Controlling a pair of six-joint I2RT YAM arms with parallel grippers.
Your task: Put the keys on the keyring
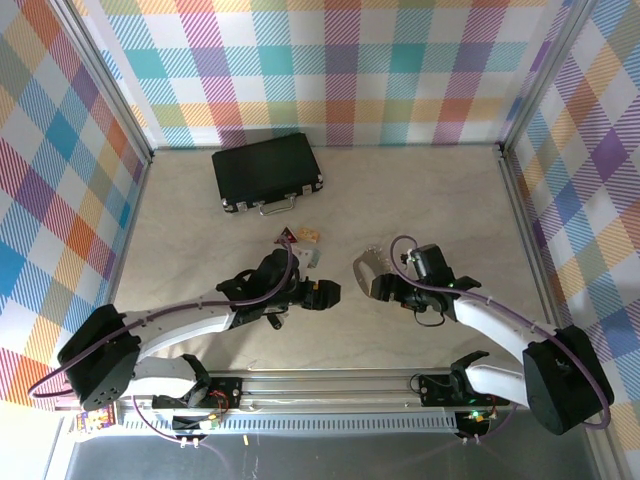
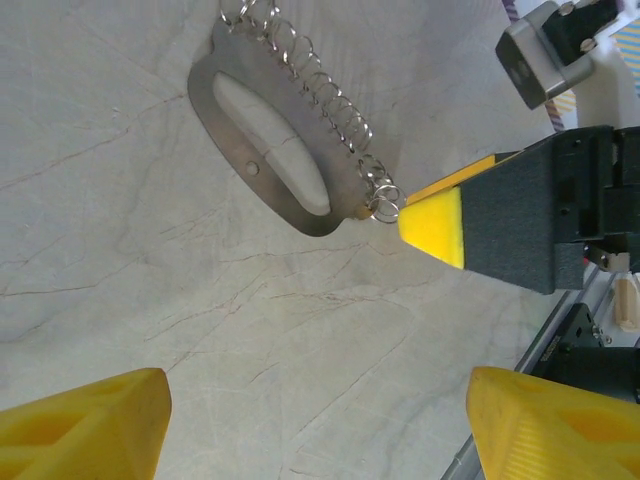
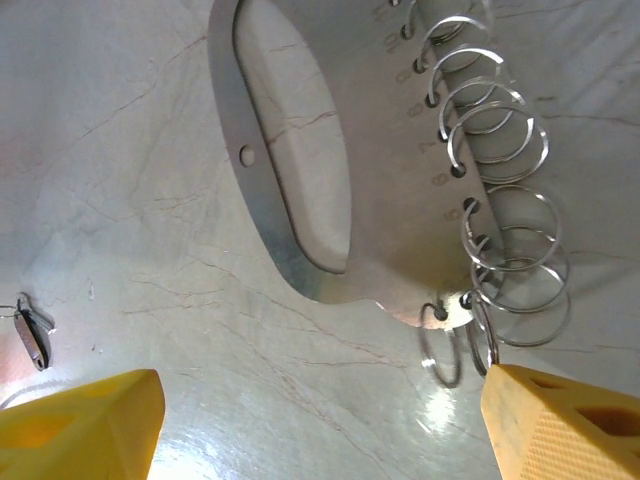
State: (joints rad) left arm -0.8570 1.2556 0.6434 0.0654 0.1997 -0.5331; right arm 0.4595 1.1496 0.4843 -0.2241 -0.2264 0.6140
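The keyring is a flat silver plate with an oval slot and a row of wire rings along one edge. It lies on the pale table. In the right wrist view the keyring fills the top, and its end ring touches my right finger. My right gripper is open around the plate's end, with bare table between the fingers. My left gripper is open over bare table just short of the plate. A tiny dark slim piece, perhaps a key, lies at the left.
A black case with a metal handle lies at the back. A dark-red triangle and a tan chip sit between the case and my left gripper. My right gripper faces it closely. Checked walls enclose the table.
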